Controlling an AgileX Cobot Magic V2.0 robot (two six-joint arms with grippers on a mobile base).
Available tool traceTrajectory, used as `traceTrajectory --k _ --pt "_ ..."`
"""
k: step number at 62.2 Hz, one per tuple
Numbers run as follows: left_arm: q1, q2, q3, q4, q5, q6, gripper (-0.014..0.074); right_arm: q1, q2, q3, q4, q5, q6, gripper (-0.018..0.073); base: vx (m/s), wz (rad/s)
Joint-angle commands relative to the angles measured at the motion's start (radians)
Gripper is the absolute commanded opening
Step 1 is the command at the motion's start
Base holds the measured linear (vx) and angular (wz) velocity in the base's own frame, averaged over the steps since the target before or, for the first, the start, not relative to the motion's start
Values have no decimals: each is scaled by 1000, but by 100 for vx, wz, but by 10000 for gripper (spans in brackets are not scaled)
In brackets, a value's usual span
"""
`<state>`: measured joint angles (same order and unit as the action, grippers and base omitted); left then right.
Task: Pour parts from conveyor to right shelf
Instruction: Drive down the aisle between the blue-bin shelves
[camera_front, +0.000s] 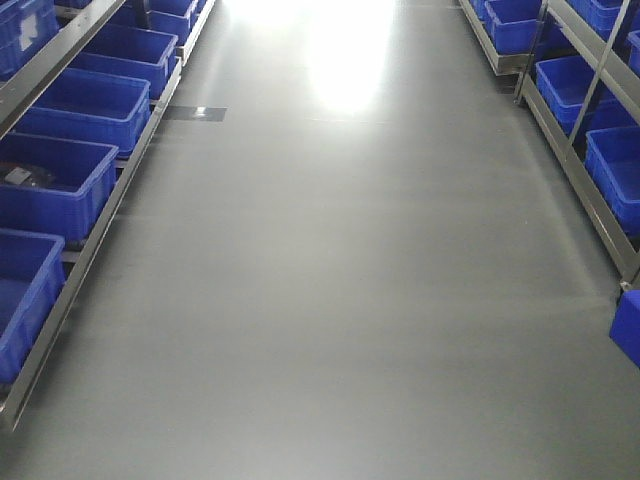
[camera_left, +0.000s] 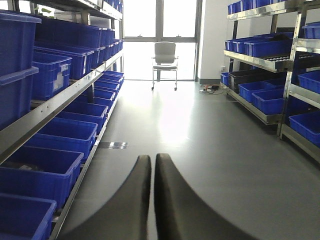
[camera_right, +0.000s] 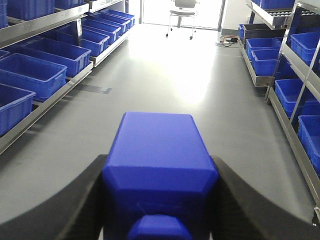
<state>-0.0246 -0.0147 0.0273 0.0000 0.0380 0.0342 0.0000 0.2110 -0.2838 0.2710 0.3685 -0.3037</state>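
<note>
My right gripper (camera_right: 159, 167) is shut on a bright blue part (camera_right: 160, 150), a cuboid block with a small nub facing the camera. The black fingers (camera_right: 75, 200) press on both its sides, above the grey floor. In the left wrist view my left gripper (camera_left: 152, 159) is shut, tips almost touching, with nothing between them. The right shelf (camera_right: 295, 112), a steel rack with blue bins (camera_right: 260, 47), runs along the aisle's right side (camera_front: 575, 165) (camera_left: 262, 60). The conveyor is out of view.
A second steel rack (camera_front: 85, 255) with blue bins (camera_front: 85, 105) lines the left side. Grey floor (camera_front: 340, 300) runs between the racks to a bright window with a white chair (camera_left: 165, 57). A blue corner (camera_front: 628, 325) shows at the front view's right edge.
</note>
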Motion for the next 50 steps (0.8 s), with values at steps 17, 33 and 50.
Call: traceTrajectory --k 17,33,50 --pt "-1 -11 30 0 -72 -9 -6 -4 9 -27 5 -78 -5 -5 48 -21" --pt "-1 -11 30 0 -72 -9 -6 -4 9 -27 5 -77 -5 -5 57 -19" --pt "-1 -11 30 0 -72 -9 -6 -4 9 -27 5 -77 -5 -5 63 0"
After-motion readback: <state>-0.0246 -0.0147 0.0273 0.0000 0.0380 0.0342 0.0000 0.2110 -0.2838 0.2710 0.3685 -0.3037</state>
